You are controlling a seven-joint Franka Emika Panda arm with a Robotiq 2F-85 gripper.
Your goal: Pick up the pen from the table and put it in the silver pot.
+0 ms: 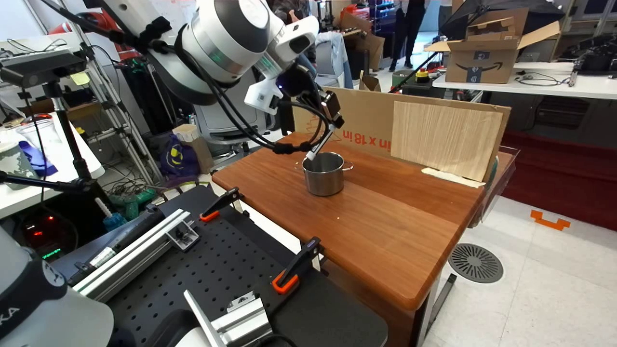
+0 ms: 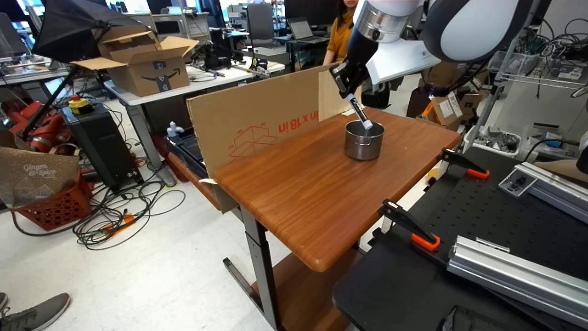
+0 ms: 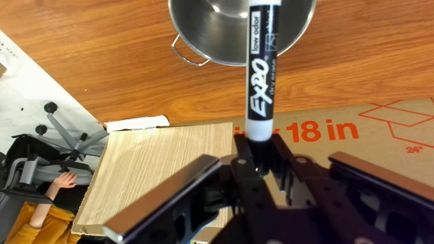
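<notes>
The pen, a black and white EXPO marker [image 3: 261, 78], is held by one end in my gripper [image 3: 260, 144], which is shut on it. In both exterior views the pen [image 1: 320, 143] [image 2: 358, 109] slants down from the gripper [image 1: 334, 124] [image 2: 347, 94]. Its free lower end is at the mouth of the silver pot [image 1: 324, 183] [image 2: 363, 147]. The pot stands upright on the reddish-brown table [image 1: 385, 226] [image 2: 294, 193]. In the wrist view the pot's inside [image 3: 217, 40] shows behind the pen, partly cut off by the top edge. I cannot tell whether pen and pot touch.
A cardboard sheet [image 1: 359, 111] stands along the table's far edge, with a pale plywood board [image 1: 446, 137] on it. A white strip [image 1: 452, 177] lies at its foot. Clamps [image 1: 299, 265] [image 1: 221, 204] hold at the near edge, beside the black perforated base [image 1: 226, 255].
</notes>
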